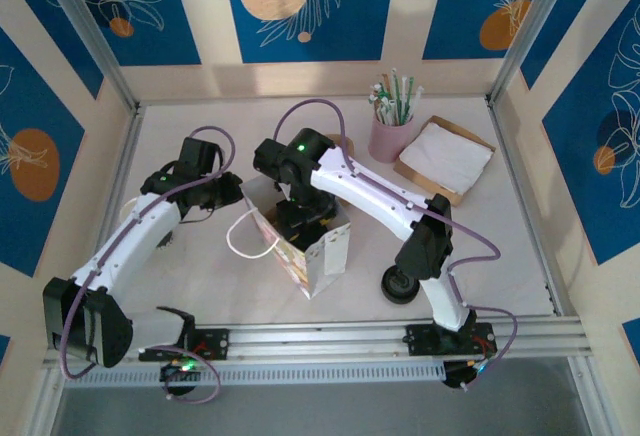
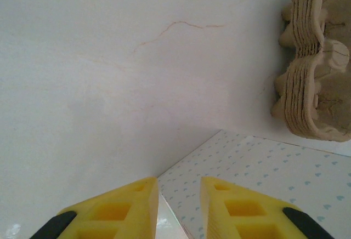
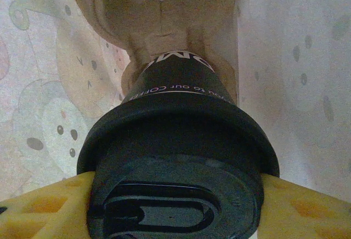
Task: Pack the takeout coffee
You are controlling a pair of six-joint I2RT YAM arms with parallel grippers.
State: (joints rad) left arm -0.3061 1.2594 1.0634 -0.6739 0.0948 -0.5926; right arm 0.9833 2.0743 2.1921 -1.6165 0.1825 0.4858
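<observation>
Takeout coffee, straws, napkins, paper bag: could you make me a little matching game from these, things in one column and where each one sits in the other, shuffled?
Things
1. takeout coffee
2. straws
3. napkins
4. paper bag

Places
A. in the pink cup
B. standing in the middle of the table
C. in the brown tray at the far right
D. between the yellow fingers of the right gripper

Pairs: 1-D, 2-A, 3-C, 4-B
</observation>
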